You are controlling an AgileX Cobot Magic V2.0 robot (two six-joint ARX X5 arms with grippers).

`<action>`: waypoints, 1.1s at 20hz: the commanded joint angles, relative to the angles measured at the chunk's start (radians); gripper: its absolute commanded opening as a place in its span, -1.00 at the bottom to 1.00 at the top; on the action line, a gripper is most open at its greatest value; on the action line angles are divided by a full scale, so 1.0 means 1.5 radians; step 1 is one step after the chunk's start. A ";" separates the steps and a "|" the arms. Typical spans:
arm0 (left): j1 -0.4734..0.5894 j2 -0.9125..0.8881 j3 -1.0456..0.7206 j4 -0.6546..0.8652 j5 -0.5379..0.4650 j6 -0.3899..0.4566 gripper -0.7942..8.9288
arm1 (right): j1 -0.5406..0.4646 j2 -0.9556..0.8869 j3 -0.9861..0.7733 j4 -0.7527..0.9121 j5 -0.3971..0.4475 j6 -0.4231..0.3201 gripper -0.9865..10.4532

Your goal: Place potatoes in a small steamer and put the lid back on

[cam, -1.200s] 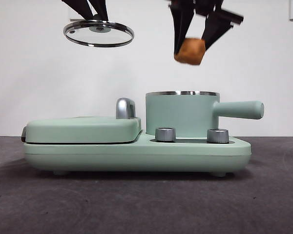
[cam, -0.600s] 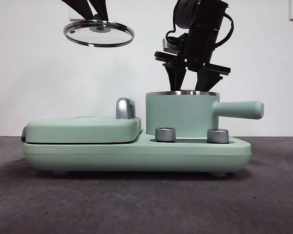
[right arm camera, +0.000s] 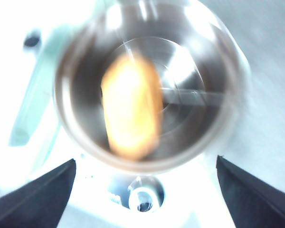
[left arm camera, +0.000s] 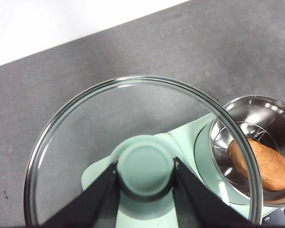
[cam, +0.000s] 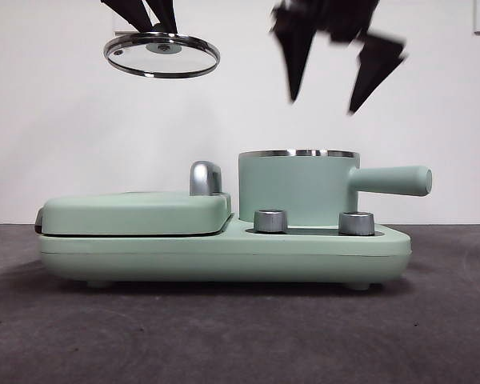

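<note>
In the front view we see the pot (cam: 298, 187) standing on the right half of a mint-green cooker base (cam: 224, 250), its stubby handle (cam: 392, 180) pointing right. Two steel dials (cam: 271, 221) sit on the base just in front of it. A flat green cover (cam: 136, 213) with a chrome handle (cam: 206, 178) lies shut on the left half. The base rests on a dark grey tabletop (cam: 240, 336). High on the left the lid (cam: 162, 54) hangs level in the air, held from above by the left gripper (cam: 150, 18). High on the right the right gripper (cam: 324, 100) is over the pot, well clear of its rim, its jaws spread wide with nothing between them. From this low angle we cannot see into the pot.

In the left wrist view we see the left gripper (left arm camera: 145, 167) clamped on the lid's (left arm camera: 76, 142) green knob (left arm camera: 145, 166), one jaw on each side. Past the lid's rim the pot (left arm camera: 270, 107) shows its steel inside, and the potato (left arm camera: 259, 163) lies in it.

In the right wrist view, which is blurred and overbright, we look straight down into the pot (right arm camera: 228, 85). The orange shape inside appears to be the potato (right arm camera: 131, 105), lying on the bottom. The right gripper (right arm camera: 145, 187) has its jaws far apart and empty, one in each lower corner of the view.
</note>
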 commanded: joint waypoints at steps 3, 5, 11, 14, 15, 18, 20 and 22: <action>-0.006 0.000 0.022 0.007 0.005 -0.015 -0.82 | 0.030 -0.100 -0.021 -0.052 0.048 -0.007 -0.01; -0.009 0.000 0.022 0.004 0.005 -0.015 -0.82 | 0.046 -0.181 -0.088 -0.052 0.078 -0.007 -0.01; -0.030 0.000 0.021 0.003 0.005 -0.017 -0.82 | 0.127 -0.503 -0.419 0.114 0.070 0.029 -0.01; -0.048 0.001 0.021 0.005 0.005 -0.051 -0.82 | 0.179 -0.666 -0.584 0.230 0.072 0.107 -0.01; -0.054 0.001 0.021 0.005 0.005 -0.051 -0.82 | 0.193 -0.709 -0.625 0.253 0.076 0.134 -0.01; -0.080 0.002 0.021 0.010 0.005 -0.051 -0.82 | 0.224 -0.819 -0.718 0.270 0.104 0.194 -0.01; -0.103 0.004 0.021 0.013 0.005 -0.051 -0.82 | 0.227 -0.875 -0.753 0.265 0.127 0.214 -0.01; -0.128 0.007 0.020 0.015 0.005 -0.050 -0.82 | 0.227 -0.915 -0.768 0.264 0.136 0.216 -0.01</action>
